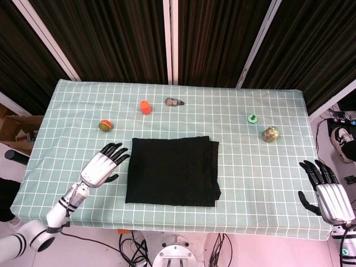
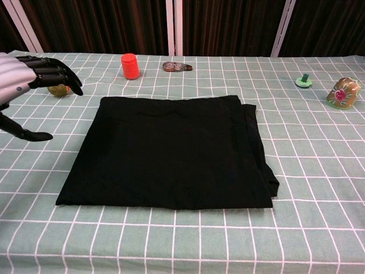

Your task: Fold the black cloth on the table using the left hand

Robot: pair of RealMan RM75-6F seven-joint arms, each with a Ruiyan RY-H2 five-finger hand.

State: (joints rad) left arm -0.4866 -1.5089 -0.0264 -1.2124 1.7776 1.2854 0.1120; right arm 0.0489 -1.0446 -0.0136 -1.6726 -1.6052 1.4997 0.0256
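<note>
The black cloth (image 1: 172, 171) lies flat at the centre of the frame on the checked table (image 1: 267, 167), a second layer showing along its right edge. The left hand (image 1: 103, 164), fingers spread and holding nothing, hovers just left of the cloth; the right hand (image 1: 325, 189) hovers at the lower right, also spread and empty. Beyond, an orange cylinder (image 1: 145, 107) stands toward the top.

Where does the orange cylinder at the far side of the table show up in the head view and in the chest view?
Head view: the orange cylinder stands upper left of centre, beyond the black cloth's far edge.
Chest view: it stands upper left, past the cloth's far left corner.
Shared landmark: the small brown object just to its right in both views.
</note>
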